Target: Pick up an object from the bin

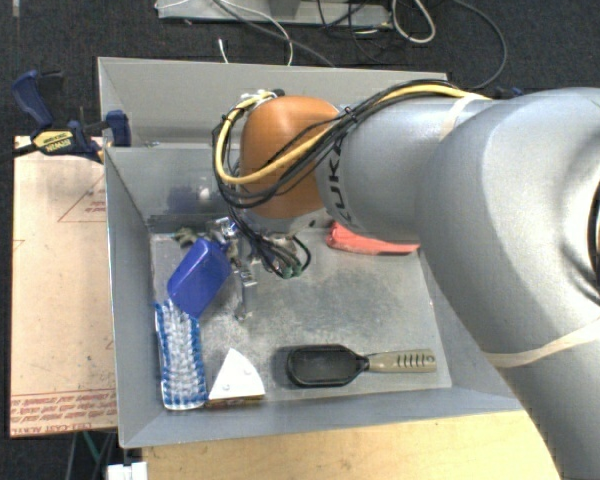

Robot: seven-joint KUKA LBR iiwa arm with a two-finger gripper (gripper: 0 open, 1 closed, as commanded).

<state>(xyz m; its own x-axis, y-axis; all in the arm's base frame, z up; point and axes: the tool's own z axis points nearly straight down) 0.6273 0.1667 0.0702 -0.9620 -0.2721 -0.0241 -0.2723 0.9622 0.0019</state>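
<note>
My gripper (pixel 244 300) hangs below the orange wrist cover, low over the bin floor left of centre. Its metal tip stands just right of a blue box-like block (pixel 197 276) that lies tilted by the left wall; I cannot tell whether they touch. Nothing shows held in the gripper. A clear brush with blue bristles (pixel 180 358) lies along the left wall below the block. A white wedge (pixel 234 378) sits near the front wall, below the gripper.
A black hairbrush with a tan handle (pixel 355 365) lies along the front right. A pink-red thing (pixel 370 241) is partly hidden under the arm at the right. The arm covers the bin's back right.
</note>
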